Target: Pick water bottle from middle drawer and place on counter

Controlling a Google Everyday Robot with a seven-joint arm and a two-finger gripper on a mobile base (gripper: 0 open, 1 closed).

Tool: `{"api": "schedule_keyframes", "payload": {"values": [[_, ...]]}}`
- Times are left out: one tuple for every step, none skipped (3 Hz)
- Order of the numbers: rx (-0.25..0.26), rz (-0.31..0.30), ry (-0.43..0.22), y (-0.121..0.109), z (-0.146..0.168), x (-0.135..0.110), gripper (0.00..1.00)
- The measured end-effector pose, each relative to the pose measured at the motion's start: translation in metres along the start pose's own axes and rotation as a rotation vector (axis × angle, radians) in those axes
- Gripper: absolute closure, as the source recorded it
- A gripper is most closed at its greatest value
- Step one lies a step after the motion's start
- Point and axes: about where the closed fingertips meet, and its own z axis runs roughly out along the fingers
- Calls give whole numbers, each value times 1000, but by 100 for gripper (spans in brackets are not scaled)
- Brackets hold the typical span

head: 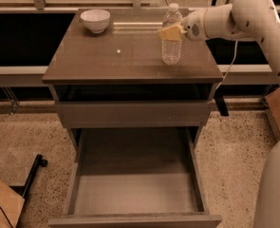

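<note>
The water bottle (171, 44) stands upright on the counter (106, 58), toward its right back part. My gripper (171, 33) reaches in from the right at the end of the white arm (239, 18). Its yellowish fingers (168, 33) are opening around the bottle's upper body, just below the white cap. The bottle's base appears to rest on the counter. The middle drawer (135, 194) is pulled out wide below the cabinet, and its pale grey floor holds nothing.
A white bowl (95, 20) sits at the counter's back left. A shallower closed drawer front (132, 114) lies above the open one. A cardboard box (2, 203) and a black wheeled leg (32, 175) are on the floor at left; another box (279, 110) at right.
</note>
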Motion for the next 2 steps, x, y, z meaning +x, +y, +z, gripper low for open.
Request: {"api": "schedule_keyframes", "payload": {"values": [[0,15,1,-5,1,2,16],[8,25,-1,-9,0,3,0]]}}
